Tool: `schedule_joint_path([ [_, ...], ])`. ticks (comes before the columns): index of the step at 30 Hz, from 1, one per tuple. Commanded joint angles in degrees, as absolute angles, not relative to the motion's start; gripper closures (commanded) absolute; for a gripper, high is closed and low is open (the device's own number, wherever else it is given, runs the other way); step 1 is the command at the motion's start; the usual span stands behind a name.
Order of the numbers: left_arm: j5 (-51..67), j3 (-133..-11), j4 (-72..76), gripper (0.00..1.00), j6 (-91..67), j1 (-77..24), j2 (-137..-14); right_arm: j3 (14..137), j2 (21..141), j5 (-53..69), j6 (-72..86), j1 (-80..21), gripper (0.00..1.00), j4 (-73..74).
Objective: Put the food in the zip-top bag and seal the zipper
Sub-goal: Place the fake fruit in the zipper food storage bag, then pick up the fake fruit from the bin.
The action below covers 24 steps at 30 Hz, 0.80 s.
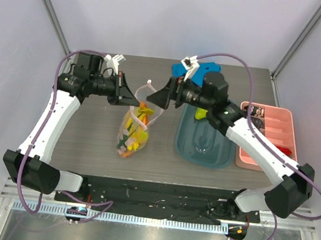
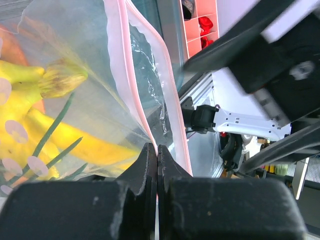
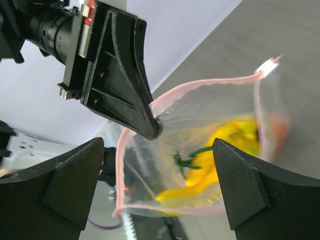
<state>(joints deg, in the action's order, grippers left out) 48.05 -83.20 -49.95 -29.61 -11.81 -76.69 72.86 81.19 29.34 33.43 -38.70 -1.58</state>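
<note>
Top external: 1 zip-top bag (image 1: 137,126) is hanging from the left tool over mid-tabletop (image 1: 82,139), food (image 1: 134,135) inside | left tool (image 2: 156,152) is pinching the zipper (image 2: 131,85), clamped tight | right tool (image 1: 160,98) is hanging wide open, gripping nothing

We view the table (image 1: 87,140) in the top external view from above and behind the arm bases, looking down from a distance over both arms. The left wrist view sits very close, facing along its own fingers (image 2: 142,175) across to the right arm. The right wrist view, also close, faces back at the left gripper (image 3: 152,131). All three views share the zip-top bag (image 1: 135,126).
</note>
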Motion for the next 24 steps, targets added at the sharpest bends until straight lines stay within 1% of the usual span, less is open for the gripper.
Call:
schedule_joint_path([
  [1,50.71,-83.5,-47.2,1.0,-30.23,-11.34,-75.23,76.73,75.5,28.04,17.43,-30.01,0.05,10.88],
  [4,50.63,-83.58,-47.02,1.0,-30.32,-11.34,-75.41,75.59,74.97,25.94,13.82,-23.66,0.06,19.84],
  [5,50.71,-83.58,-46.76,1.0,-30.5,-11.34,-75.32,75.06,74.88,22.53,12.23,-21.21,0.06,24.21],
  [6,50.71,-83.58,-46.67,1.0,-30.59,-11.25,-75.5,74.62,75.23,20.67,9.87,-20.57,0.06,26.08],
  [7,50.63,-83.41,-46.5,1.0,-30.67,-11.25,-75.5,73.4,75.5,19.0,3.84,-20.39,0.06,27.76],
  [8,50.63,-83.32,-46.06,1.0,-31.11,-11.34,-75.5,72.43,75.76,13.94,1.34,-20.39,0.06,30.12],
  [10,50.45,-82.97,-45.88,1.0,-31.29,-11.34,-75.67,69.63,77.68,9.51,-1.91,-20.3,0.06,30.85],
  [11,50.45,-82.88,-45.62,1.0,-31.38,-11.25,-75.76,68.83,78.65,5.32,-3.5,-20.13,0.06,30.94],
  [14,50.19,-82.79,-45.7,1.0,-31.2,-11.25,-75.85,67.85,82.96,2.2,-0.55,-18.73,0.06,30.15],
  [17,49.83,-82.44,-45.79,1.0,-30.94,-11.34,-75.85,67.41,86.99,1.85,3.42,-16.7,0.03,26.65],
  [19,49.66,-82.18,-45.79,1.0,-31.11,-11.34,-75.85,67.06,89.29,-4.55,9.12,-16.35,0.03,24.09],
  [20,49.75,-82.09,-45.79,1.0,-31.2,-11.34,-75.94,67.58,91.99,-5.27,10.71,-16.26,0.03,23.56],
  [24,49.66,-81.13,-45.62,1.0,-31.29,-11.34,-75.76,68.38,96.23,-3.88,16.86,-14.77,0.02,21.01],
])
